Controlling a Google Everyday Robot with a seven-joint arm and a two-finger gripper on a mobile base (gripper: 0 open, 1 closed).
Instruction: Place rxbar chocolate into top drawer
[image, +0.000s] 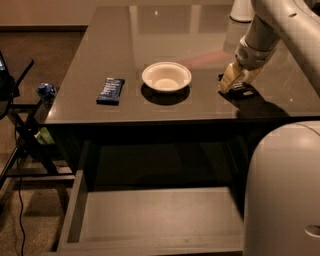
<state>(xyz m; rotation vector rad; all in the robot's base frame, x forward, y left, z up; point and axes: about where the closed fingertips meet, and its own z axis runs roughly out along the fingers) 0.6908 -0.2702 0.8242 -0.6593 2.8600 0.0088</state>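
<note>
The rxbar chocolate (244, 91), a small black bar, lies on the dark table (150, 30) at the right, partly hidden under my gripper. My gripper (231, 81), cream-coloured at the end of the white arm, is down at the bar's left end, right at the tabletop. The top drawer (160, 215) is pulled open below the table's front edge, wide and grey, with nothing in it.
A white bowl (166, 76) stands at the table's middle. A dark blue-wrapped bar (110, 90) lies to its left. My white body (285, 195) covers the lower right, over the drawer's right end. A black stand with cables (20, 135) is on the floor at the left.
</note>
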